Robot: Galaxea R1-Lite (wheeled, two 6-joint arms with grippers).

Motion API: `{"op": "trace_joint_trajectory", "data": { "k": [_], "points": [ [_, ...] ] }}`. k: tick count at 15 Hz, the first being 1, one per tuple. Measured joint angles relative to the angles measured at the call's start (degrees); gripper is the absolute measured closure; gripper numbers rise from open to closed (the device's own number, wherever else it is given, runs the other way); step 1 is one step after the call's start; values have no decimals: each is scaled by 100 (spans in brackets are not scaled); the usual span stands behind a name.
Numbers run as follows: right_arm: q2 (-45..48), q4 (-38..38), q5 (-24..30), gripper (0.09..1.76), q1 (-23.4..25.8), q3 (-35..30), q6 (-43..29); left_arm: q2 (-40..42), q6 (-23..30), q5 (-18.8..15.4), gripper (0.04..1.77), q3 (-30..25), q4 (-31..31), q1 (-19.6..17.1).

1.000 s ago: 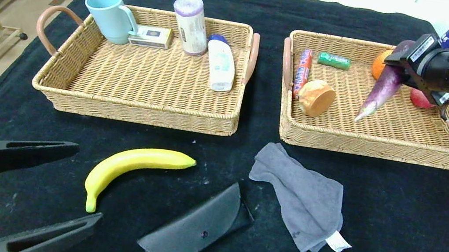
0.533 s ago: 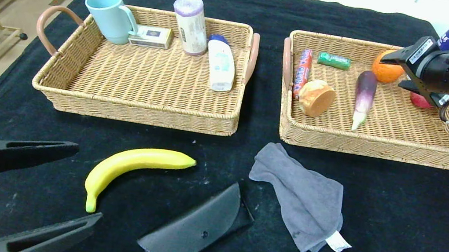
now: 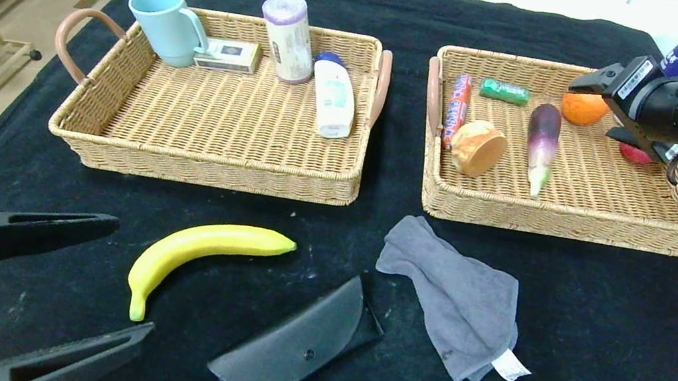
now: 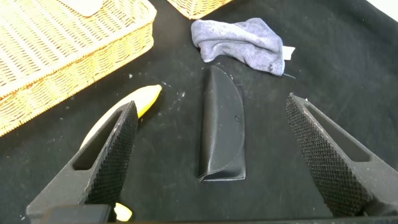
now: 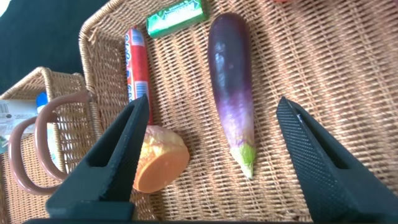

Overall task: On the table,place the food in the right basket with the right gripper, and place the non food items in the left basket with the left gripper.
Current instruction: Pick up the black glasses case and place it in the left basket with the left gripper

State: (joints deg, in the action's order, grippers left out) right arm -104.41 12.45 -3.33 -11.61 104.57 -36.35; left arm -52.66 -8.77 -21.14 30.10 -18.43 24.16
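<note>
Purple eggplant (image 3: 542, 143) lying free on the floor of the right wicker basket (image 3: 577, 216), between halved bread roll (image 3: 477, 147) and orange (image 3: 583, 108); red sausage stick (image 3: 457, 106), green wrapped bar (image 3: 504, 91) and a red fruit (image 3: 635, 153) alongside. Right gripper (image 3: 600, 108) above far right, fingers spread, empty; best lifted straight clear before reaching for yellow banana (image 3: 202, 251) on near table. Left gripper (image 4: 211, 152) parked near left, fingers wide. Left wicker basket (image 3: 208, 164) holding blue mug (image 3: 165, 23), small box (image 3: 228, 55), cylindrical canister (image 3: 287, 35), white bottle (image 3: 333, 97). Black case (image 3: 295, 345), grey cloth (image 3: 457, 299) unsorted.
</note>
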Motion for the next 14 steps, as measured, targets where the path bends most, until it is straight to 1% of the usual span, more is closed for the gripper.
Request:
{"op": "trace_joint_trajectory", "data": {
  "k": [3,7,11,14],
  "points": [
    [141,199,2,27,-5,-132,113,0,-5,0,9,-4,11,0],
    [485,213,0,22,-57,-556,599,-9,-7,0,9,-11,39,0],
    [1073,202,-5,19,-333,-1436,1401,-15,-7,0,9,-12,44,0],
    [1523,199,-50,17,-685,-2009,1863,-4,-13,0,9,-6,44,0]
  ]
}}
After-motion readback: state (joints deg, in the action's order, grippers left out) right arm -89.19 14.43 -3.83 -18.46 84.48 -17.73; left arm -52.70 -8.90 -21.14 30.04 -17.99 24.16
